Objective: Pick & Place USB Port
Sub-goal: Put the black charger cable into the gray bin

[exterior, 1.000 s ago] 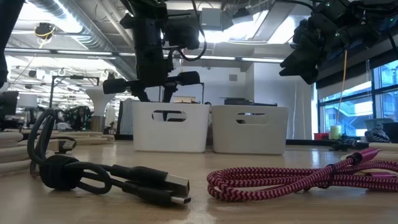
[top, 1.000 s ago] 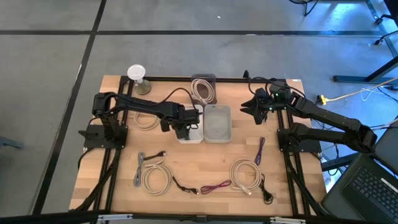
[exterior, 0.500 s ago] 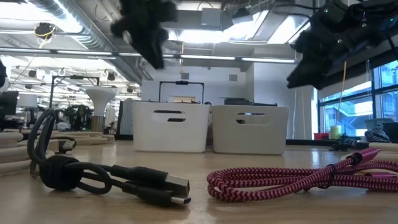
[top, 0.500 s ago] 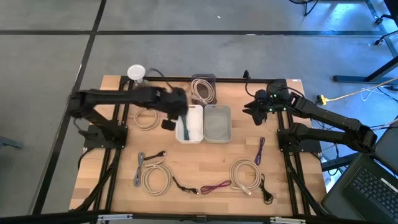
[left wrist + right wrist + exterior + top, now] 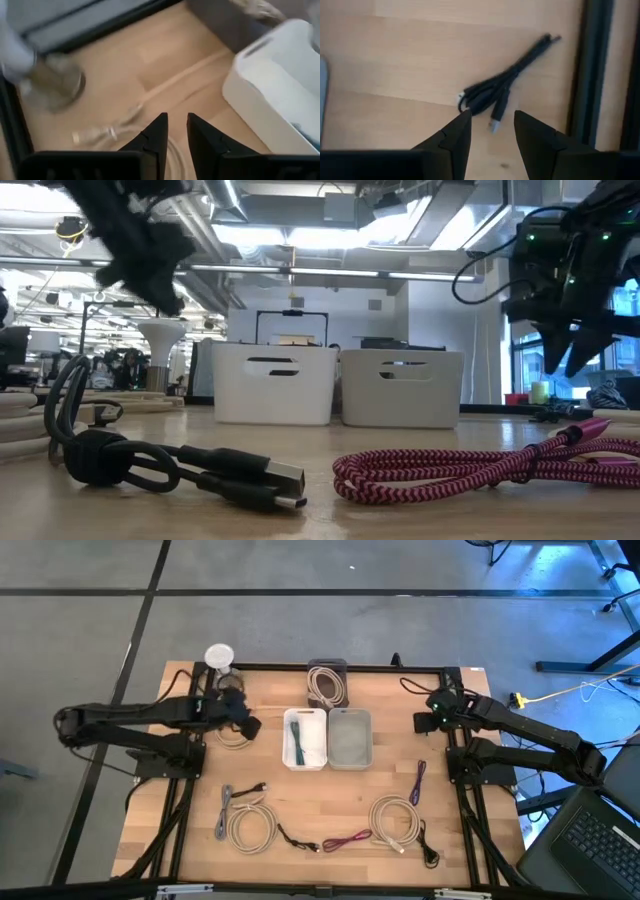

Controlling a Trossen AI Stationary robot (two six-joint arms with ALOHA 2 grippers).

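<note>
A teal USB cable [image 5: 299, 743] lies inside the white bin [image 5: 318, 762], which stands beside a grey bin [image 5: 350, 764] at mid-table. My left gripper [image 5: 250, 726] [image 5: 176, 131] hovers left of the white bin, above a beige coiled cable [image 5: 232, 737] [image 5: 107, 134]; its fingers are slightly apart and empty. My right gripper [image 5: 422, 722] [image 5: 492, 131] is open and empty near the table's right edge. It points down over a small black USB cable [image 5: 506, 82] that lies flat on the wood.
Loose cables lie along the near half: grey [image 5: 222, 810], beige coils [image 5: 250, 830] [image 5: 395, 818], black [image 5: 295, 838] [image 5: 180, 465], magenta [image 5: 345, 838] [image 5: 470, 470], purple [image 5: 417, 782]. A dark tray with a beige cable [image 5: 325, 683] and a white stand [image 5: 220, 660] sit at the far edge.
My left arm has drawn back fast from above the white bin toward the table's left edge, leaving the teal cable lying in that bin. My right gripper has shifted toward the right edge, sunk lower and tipped to point down.
</note>
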